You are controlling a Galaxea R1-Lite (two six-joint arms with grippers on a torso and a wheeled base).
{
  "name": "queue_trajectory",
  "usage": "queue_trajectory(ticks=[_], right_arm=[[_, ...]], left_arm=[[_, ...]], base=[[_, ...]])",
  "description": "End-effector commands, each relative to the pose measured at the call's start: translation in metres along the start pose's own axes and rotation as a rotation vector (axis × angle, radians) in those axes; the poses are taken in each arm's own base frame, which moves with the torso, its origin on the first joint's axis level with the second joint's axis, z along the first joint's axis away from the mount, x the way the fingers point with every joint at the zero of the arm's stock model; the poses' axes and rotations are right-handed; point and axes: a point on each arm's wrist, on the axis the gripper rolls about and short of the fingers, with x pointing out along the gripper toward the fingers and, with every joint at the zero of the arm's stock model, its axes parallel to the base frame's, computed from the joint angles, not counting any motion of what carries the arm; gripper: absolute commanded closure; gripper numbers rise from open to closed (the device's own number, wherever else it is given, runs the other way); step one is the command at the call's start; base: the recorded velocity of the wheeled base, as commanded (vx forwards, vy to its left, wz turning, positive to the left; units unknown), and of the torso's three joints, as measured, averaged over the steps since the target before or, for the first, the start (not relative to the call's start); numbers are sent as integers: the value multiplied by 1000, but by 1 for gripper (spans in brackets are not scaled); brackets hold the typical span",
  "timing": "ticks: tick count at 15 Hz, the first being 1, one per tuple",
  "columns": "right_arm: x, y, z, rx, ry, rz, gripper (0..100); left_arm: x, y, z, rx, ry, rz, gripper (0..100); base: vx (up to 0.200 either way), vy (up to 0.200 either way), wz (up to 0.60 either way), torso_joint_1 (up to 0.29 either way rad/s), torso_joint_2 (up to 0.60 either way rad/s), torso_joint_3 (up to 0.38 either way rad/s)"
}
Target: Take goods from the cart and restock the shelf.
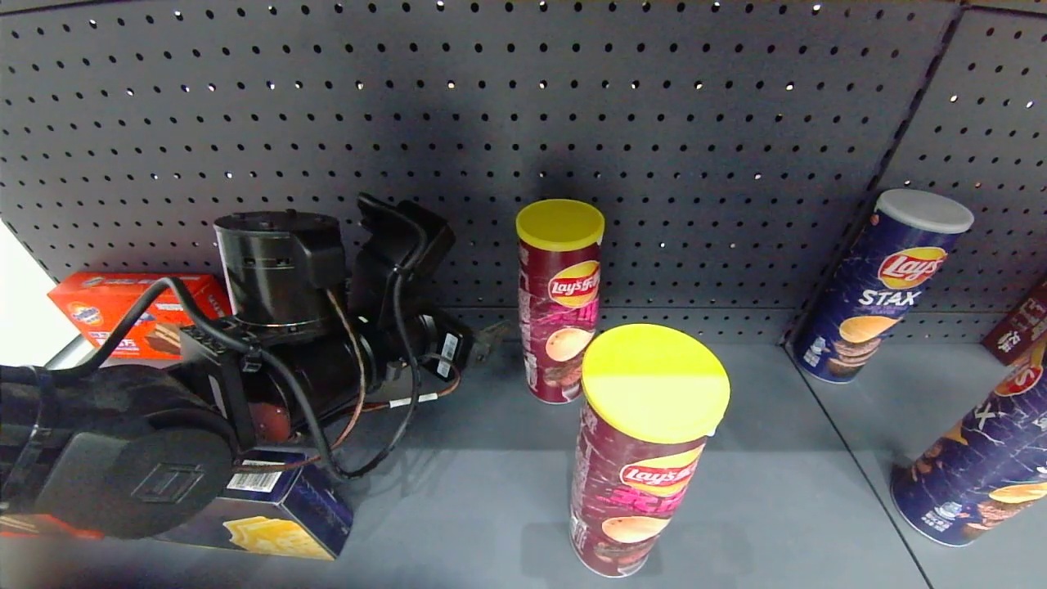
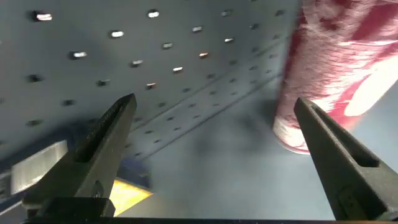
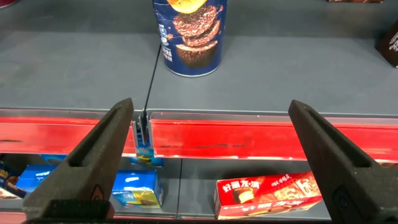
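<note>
Left gripper (image 2: 214,102) spread, empty, beside rear red can (image 1: 559,303) | right gripper (image 3: 210,104) spread, empty | front red can (image 1: 646,458) centre frame on shelf (image 1: 458,507) | blue box (image 1: 286,515) lower left, half hidden under arm (image 1: 123,442)

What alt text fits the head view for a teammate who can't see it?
The left arm lies over the grey shelf, extended toward the pegboard, with two upright yellow-lidded maroon cans to its right. Two blue cans stand farther right; an orange box and a blue box sit by the arm.
</note>
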Motion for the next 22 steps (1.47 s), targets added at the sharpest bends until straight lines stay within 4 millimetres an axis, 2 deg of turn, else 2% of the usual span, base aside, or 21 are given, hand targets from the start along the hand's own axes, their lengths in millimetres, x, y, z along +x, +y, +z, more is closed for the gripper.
queue_trajectory(ticks=[1, 10, 16, 22], right_arm=[[0, 0, 0, 0, 1, 0, 0], [0, 0, 0, 0, -1, 0, 0], [0, 0, 0, 0, 1, 0, 0], [0, 0, 0, 0, 1, 0, 0]], left_arm=[[0, 1, 1, 3, -3, 5, 0], [5, -10, -2, 14, 7, -32, 0], [22, -14, -7, 16, 24, -36, 0], [17, -14, -11, 24, 37, -38, 0]], base=[[0, 0, 0, 0, 0, 0], [0, 0, 0, 0, 0, 0], [0, 0, 0, 0, 0, 0], [0, 0, 0, 0, 0, 0]])
